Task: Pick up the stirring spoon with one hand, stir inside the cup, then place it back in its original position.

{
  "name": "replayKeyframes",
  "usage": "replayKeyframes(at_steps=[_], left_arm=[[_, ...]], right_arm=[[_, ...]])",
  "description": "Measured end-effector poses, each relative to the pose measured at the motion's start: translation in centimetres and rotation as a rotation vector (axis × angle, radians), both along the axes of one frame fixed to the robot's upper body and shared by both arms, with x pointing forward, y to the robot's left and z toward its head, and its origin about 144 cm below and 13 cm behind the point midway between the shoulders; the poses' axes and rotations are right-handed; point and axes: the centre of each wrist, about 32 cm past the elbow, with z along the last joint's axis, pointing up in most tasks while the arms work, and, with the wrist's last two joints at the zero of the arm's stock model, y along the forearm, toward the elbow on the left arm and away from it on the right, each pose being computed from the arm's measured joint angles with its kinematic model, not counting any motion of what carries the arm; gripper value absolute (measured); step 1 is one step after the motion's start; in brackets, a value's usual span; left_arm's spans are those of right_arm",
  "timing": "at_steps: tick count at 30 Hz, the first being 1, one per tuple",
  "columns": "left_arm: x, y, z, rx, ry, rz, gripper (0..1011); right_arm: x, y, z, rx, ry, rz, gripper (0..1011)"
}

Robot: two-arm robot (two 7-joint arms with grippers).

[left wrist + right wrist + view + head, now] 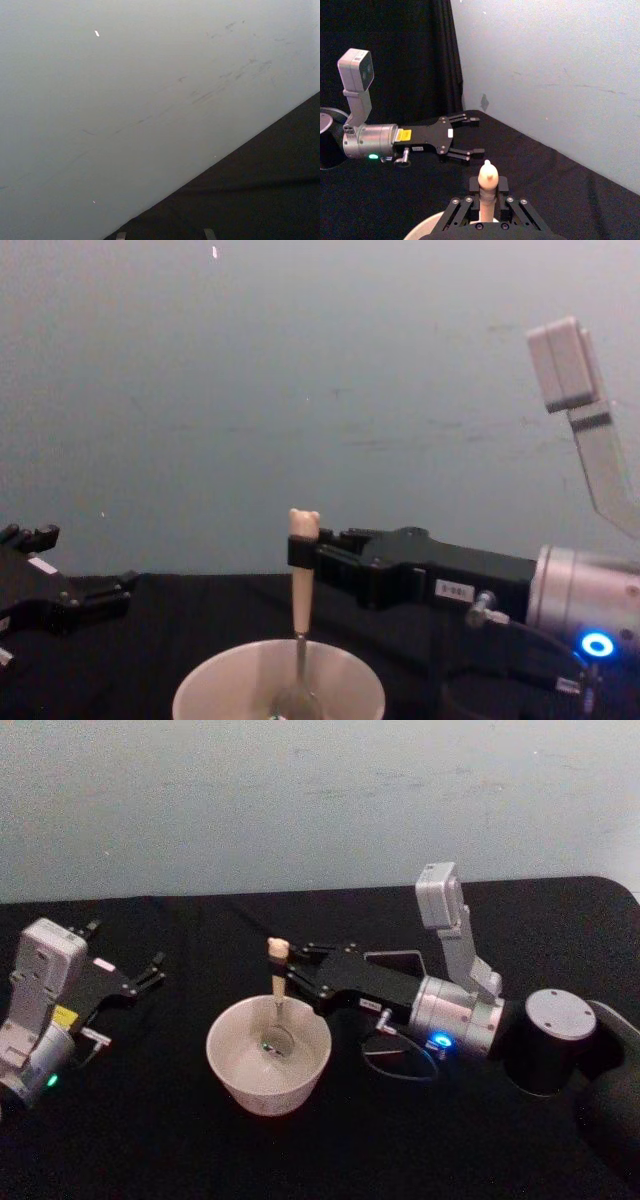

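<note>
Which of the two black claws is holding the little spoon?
The right gripper, shut on the stirring spoon over the cup; the left gripper is open, empty.

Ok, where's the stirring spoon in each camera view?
Head view: stirring spoon centre, upright in the cup, held by the right gripper.
Chest view: bottom centre, handle rising from the cup.
Right wrist view: bear-head tip poking above the right gripper.
Left wrist view: not in it.
Shared landmark: the cup.

Base of the cup [338, 686] beyond the chest view's bottom edge
</note>
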Motion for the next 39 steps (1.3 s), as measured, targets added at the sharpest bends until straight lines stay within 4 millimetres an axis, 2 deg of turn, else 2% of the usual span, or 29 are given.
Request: replayKeyframes(at_steps=[8, 14, 26, 39], left_arm=[[0.0, 0.0, 0.0, 0.0, 0.0, 0.0, 1001], [0.0, 0.0, 0.0, 0.0, 0.0, 0.0, 1001], [0.0, 0.0, 0.0, 0.0, 0.0, 0.0, 1001], [0.0, 0.0, 0.0, 0.0, 0.0, 0.0, 1001]], right_arm=[[-1.1, -1.5, 0.2, -0.014, 0.002, 0.009, 205], [-1.9, -1.6, 0.4, -0.007, 0.007, 0.041, 205], [-2.4, 0.6, -0.4, 0.001, 0.034, 0.128, 205], [-1.0, 2.3, -0.8, 0.032, 0.028, 0.09, 205]])
